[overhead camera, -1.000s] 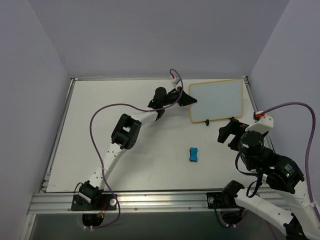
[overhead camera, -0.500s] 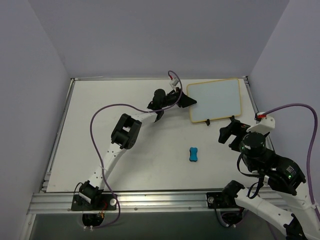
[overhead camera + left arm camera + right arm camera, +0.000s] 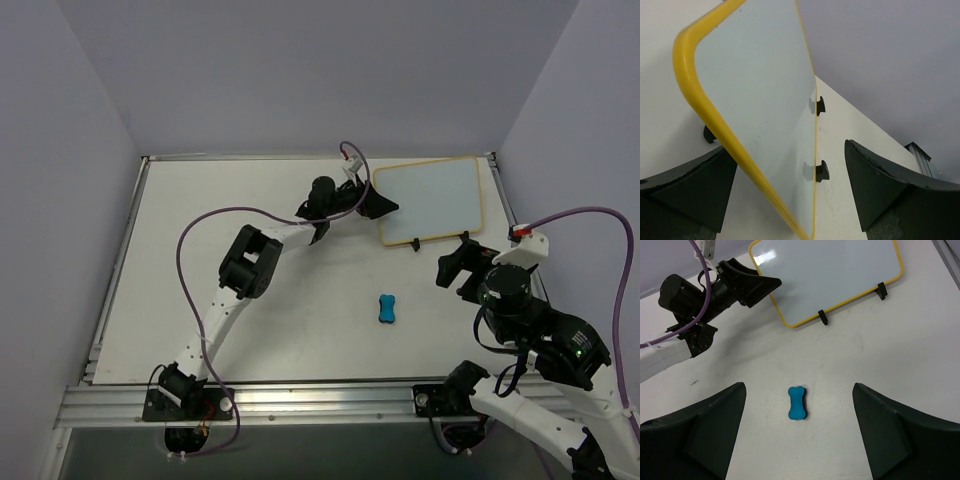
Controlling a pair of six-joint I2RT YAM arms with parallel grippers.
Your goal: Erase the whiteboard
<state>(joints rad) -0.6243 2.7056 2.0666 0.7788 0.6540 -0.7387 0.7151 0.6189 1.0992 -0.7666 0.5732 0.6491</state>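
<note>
Right hand point(image 3: 457, 268) is seen held over the flat white surface point(image 3: 200, 260), its two dark fingers spread wide with nothing between them. At about its 8 o'clock, a small blue bone-shaped eraser block point(image 3: 387, 308) lies on the surface, apart from both hands. Farther off, the left hand point(image 3: 382, 204) is placed at the 9 o'clock edge of the small white rectangular whiteboard with a thin yellow frame point(image 3: 435, 200). Its fingers are parted on either side of that edge, and no firm grip can be made out. The whiteboard is found at about 2 o'clock on the surface, propped on two small black feet point(image 3: 822, 316). No writing can be made out on it, so the wiping is judged done. Only moving the left hand away from the whiteboard appears to be left.
</note>
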